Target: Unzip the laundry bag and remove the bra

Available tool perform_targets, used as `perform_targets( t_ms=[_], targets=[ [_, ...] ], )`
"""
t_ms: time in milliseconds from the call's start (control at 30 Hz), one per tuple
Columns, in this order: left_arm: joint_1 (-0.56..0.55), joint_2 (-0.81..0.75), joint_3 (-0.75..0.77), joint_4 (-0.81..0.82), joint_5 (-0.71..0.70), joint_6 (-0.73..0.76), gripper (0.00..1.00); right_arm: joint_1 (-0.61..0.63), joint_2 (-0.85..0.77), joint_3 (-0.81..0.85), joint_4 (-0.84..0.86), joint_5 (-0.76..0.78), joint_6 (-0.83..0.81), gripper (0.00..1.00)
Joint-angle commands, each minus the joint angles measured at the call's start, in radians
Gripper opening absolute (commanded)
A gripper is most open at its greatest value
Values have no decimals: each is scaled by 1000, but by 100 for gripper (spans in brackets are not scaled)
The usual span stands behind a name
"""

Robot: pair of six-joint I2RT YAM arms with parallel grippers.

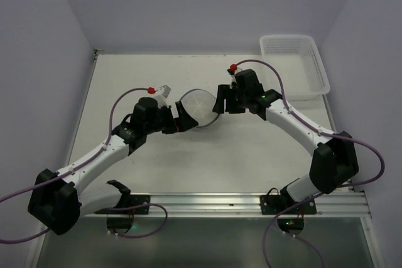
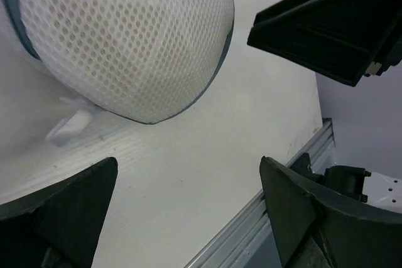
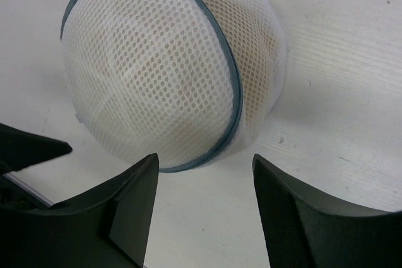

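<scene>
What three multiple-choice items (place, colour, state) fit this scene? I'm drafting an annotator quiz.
1. Where is the bag? A between both grippers; B far left corner; C by an arm base.
2. Its rim colour? A red; B grey-blue; C yellow.
3. The right gripper is: A open; B shut on the bag; C shut, empty.
Answers: A, the left gripper and right gripper flank it; B, the right wrist view shows the rim; A, its jaws stand apart, touching nothing.
</scene>
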Motion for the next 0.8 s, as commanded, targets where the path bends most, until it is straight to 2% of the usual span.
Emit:
perform_targets(
  t_ms=[0, 33, 100, 200, 333, 567, 667, 767],
  targets=[
    [35, -48, 122, -210, -103, 141, 100, -5, -109, 4, -42, 14, -54, 64],
    [79, -39, 160, -251, -100, 194, 100, -5, -144, -13, -45, 1, -55, 69],
    [98, -18, 194, -270, -72, 251, 100, -4, -178, -32, -50, -11, -54, 71],
    [194, 56, 255, -270, 15, 347, 100, -3, -244, -73, -42, -35, -54, 74],
    [225, 233, 392, -283, 29, 420, 99, -3, -311, -154, -9, -34, -52, 75],
    [229, 476, 553, -247, 271, 491, 94, -4, -382, -256, 17, -45, -60, 75],
    [230, 516, 552, -220, 319, 485, 87, -3, -414, -280, 37, -48, -63, 74],
    [230, 507, 497, -157, 376, 421, 70, -2, -442, -302, 63, -61, -71, 75]
  ],
)
